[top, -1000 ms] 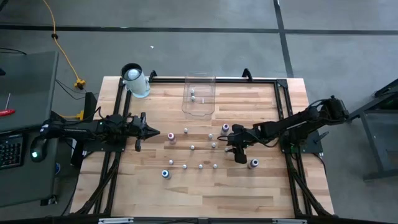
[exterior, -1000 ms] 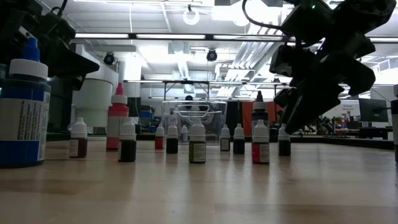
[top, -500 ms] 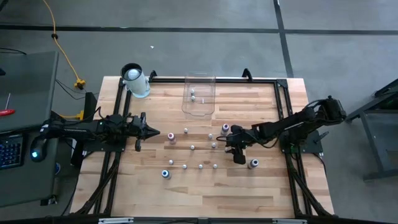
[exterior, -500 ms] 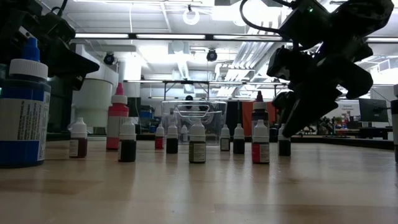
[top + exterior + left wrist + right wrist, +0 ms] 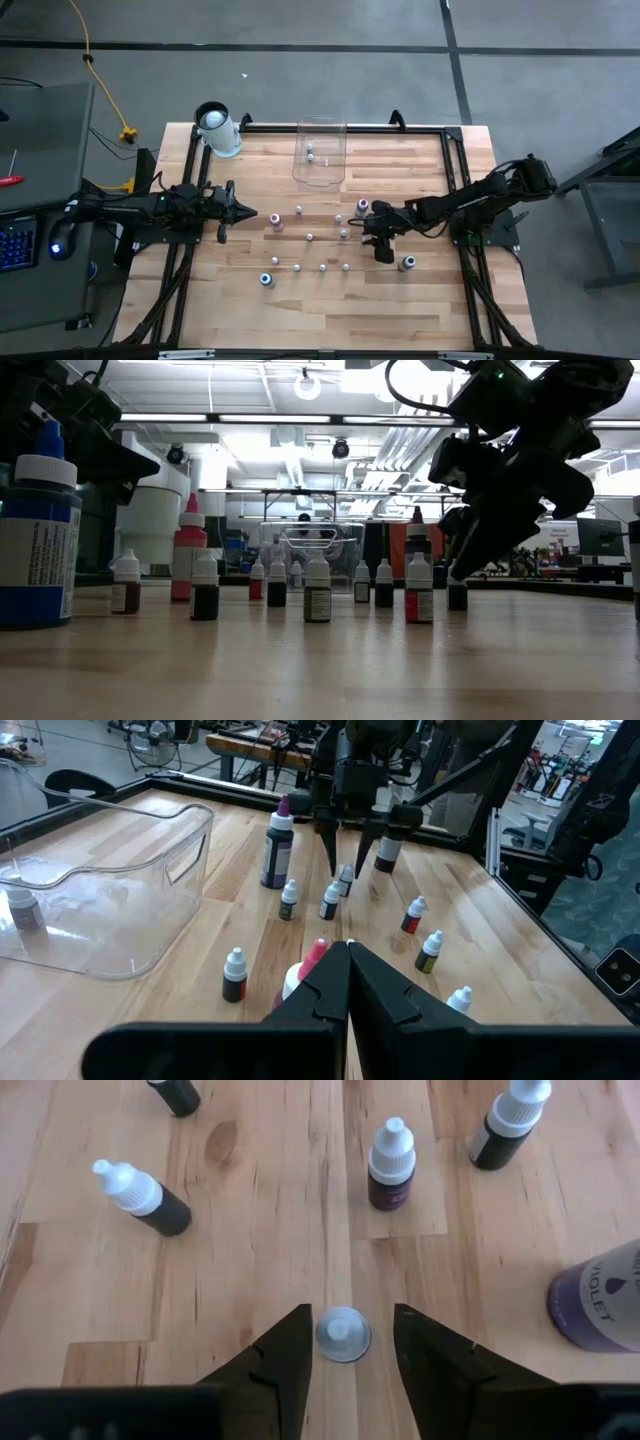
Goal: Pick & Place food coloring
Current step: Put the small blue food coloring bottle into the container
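Observation:
Many tiny food coloring bottles stand upright on their bases across the wooden table (image 5: pixel 420 310). My right gripper (image 5: pixel 350 1310) is open and slants down over one of them (image 5: pixel 344 1335), whose round whitish cap shows from above between the fingertips without touching them. The left wrist view shows the same bottle (image 5: pixel 345 880) under the gripper (image 5: pixel 350 845). At the table's left, my left gripper (image 5: pixel 250 214) hovers shut and empty, a pink-tipped bottle (image 5: pixel 312 960) just ahead of it.
A clear bin (image 5: pixel 320 155) at the far middle holds two small bottles. A big white cylinder (image 5: pixel 218 130) stands at the far left corner. A taller violet bottle (image 5: pixel 600 1305) stands close beside my right gripper, and a grey-capped one (image 5: pixel 407 263) stands nearer the front.
My right gripper has shifted slightly sideways, and its fingertips stand on either side of the small bottle's cap. Its opening looks unchanged. No bottle has moved.

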### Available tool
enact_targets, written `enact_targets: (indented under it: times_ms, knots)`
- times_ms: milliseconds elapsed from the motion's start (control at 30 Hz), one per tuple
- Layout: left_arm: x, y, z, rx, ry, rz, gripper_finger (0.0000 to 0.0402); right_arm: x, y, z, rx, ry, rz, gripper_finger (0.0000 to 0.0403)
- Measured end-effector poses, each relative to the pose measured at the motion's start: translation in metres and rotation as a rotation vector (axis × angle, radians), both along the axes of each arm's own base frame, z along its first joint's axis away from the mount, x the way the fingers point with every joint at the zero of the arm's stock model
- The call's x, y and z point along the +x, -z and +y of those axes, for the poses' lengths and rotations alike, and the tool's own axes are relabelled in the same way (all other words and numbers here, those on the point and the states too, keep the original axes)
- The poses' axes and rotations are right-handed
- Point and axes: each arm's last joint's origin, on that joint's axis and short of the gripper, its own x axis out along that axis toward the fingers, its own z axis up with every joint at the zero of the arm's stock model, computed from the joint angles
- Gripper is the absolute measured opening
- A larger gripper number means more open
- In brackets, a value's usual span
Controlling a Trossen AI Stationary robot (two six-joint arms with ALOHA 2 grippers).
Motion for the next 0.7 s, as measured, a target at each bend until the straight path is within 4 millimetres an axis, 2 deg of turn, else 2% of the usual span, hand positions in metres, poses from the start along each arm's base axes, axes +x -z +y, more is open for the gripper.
enact_targets:
  times_ms: [433,567,700]
  knots:
    - [0.0,0.0,0.0,0.0,0.0,0.0,0.0001,0.0,-0.001,0.001,0.026,-0.016,-0.002,0.0047]
    - [0.0,0.0,0.0,0.0,0.0,0.0,0.0001,-0.001,-0.004,0.001,0.04,-0.005,-0.009,0.0045]
    - [0.0,0.0,0.0,0.0,0.0,0.0,0.0001,0.0,-0.021,0.001,0.041,-0.004,-0.035,0.0045]
